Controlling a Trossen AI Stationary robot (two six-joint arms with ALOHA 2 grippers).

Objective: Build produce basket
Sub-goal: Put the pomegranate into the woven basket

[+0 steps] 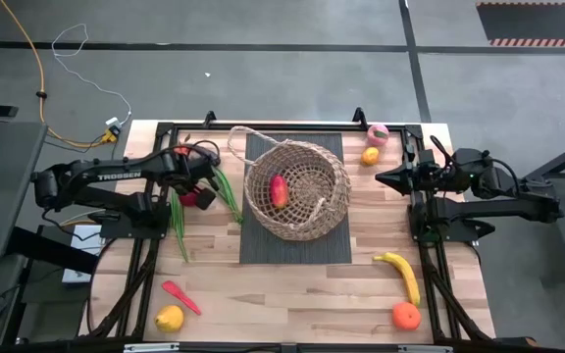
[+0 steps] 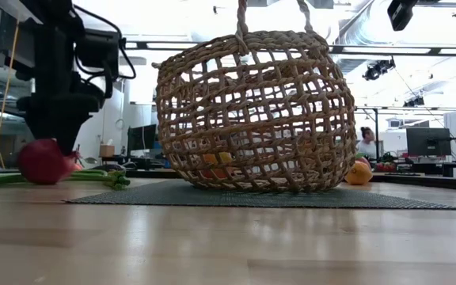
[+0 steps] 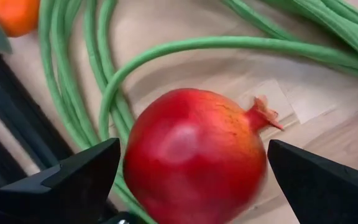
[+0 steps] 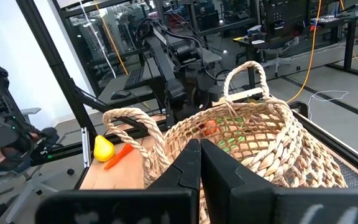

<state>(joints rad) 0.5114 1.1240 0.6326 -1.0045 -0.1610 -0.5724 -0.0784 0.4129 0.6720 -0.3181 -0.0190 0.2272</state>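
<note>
I see the pale wooden table [image 1: 292, 294] with a dark ribbed mat [image 1: 292, 245] at its centre, and on the mat the round tan open-weave wicker basket [image 1: 297, 186], one red-orange fruit [image 1: 279, 190] lying inside it. Near the table's left edge, my left gripper [image 1: 196, 192] hangs low with its fingers [image 3: 73, 180] spread wide on either side of a round red pomegranate [image 3: 194, 155], which sits on the wood among long green bean stalks [image 1: 226, 191]. My right gripper [image 1: 385, 179] hovers near the right edge, pressed together and holding nothing. A yellow banana [image 1: 401, 275] and an orange [image 1: 406, 315] lie toward the front right corner.
</note>
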